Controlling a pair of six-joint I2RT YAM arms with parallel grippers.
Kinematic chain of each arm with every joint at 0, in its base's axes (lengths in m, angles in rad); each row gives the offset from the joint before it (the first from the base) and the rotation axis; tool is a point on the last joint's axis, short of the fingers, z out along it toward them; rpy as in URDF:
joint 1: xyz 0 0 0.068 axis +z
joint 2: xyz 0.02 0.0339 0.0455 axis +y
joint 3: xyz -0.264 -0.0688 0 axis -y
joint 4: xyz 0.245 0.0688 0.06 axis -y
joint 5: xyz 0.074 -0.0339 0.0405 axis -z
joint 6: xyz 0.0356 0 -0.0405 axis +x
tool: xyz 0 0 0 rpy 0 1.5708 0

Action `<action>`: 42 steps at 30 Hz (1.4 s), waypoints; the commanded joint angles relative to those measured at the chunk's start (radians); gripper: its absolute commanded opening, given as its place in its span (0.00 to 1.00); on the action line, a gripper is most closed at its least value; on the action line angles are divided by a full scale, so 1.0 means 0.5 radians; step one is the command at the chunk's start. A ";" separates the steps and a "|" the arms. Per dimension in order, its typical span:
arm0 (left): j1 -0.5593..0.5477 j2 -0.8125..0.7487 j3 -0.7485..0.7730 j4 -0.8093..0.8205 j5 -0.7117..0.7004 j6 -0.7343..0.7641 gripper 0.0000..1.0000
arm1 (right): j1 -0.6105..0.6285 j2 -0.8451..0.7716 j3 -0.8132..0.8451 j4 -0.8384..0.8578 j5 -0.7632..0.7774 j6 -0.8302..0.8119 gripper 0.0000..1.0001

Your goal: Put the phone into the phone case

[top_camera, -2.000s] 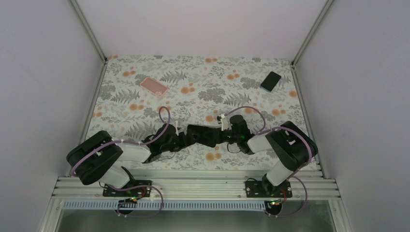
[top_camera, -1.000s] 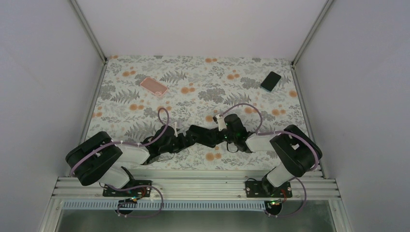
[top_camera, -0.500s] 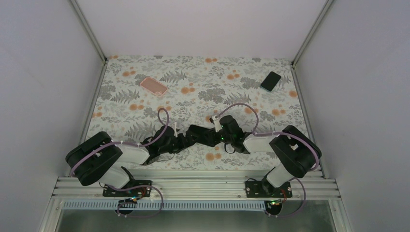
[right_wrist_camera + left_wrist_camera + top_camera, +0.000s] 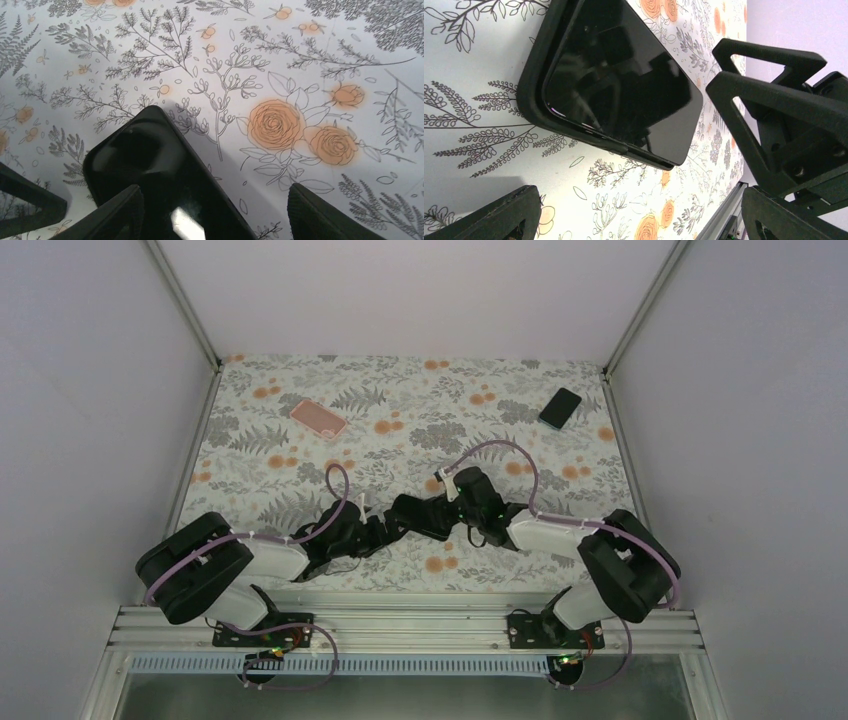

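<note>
From where I stand, the phone point(image 4: 619, 95) lies face up in the black case point(image 4: 531, 85) in the middle of the bench point(image 4: 400, 400), right where the two arms meet. The case rim shows as a wide lip along one long side and around one corner. That makes me think the phone is not fully snapped in there, though glare on the glass makes it hard to be sure.

The left end effector point(image 4: 639, 195) hangs low beside the phone, fingers spread wide and holding nothing. The right end effector point(image 4: 215, 192) is spread too. It sits over one rounded corner of the phone and, as far as I can see, grips nothing.

The step in hand looks like the final seating. To do it well, I'd have one arm brace the case by its outer wall so it can't skate on the bench. The other would push down at the corners and along the proud edge, one spot at a time, not on the middle of the glass. The push should go straight down, since a slanted one may lever the seated side back out.

A pink rectangle point(image 4: 318, 418) and a dark handset point(image 4: 560, 407) lie well apart at the far side.
</note>
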 commanded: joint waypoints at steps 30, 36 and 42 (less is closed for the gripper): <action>0.086 0.196 0.116 -0.347 -0.017 0.138 0.74 | -0.234 0.509 0.415 -0.586 -0.876 -0.148 0.69; 0.163 0.209 0.049 -0.340 -0.001 0.187 0.70 | -0.136 0.422 0.296 -0.518 -1.031 -0.015 0.69; 0.188 0.253 0.035 -0.315 0.047 0.227 0.68 | -0.045 0.298 0.151 -0.399 -1.111 0.116 0.68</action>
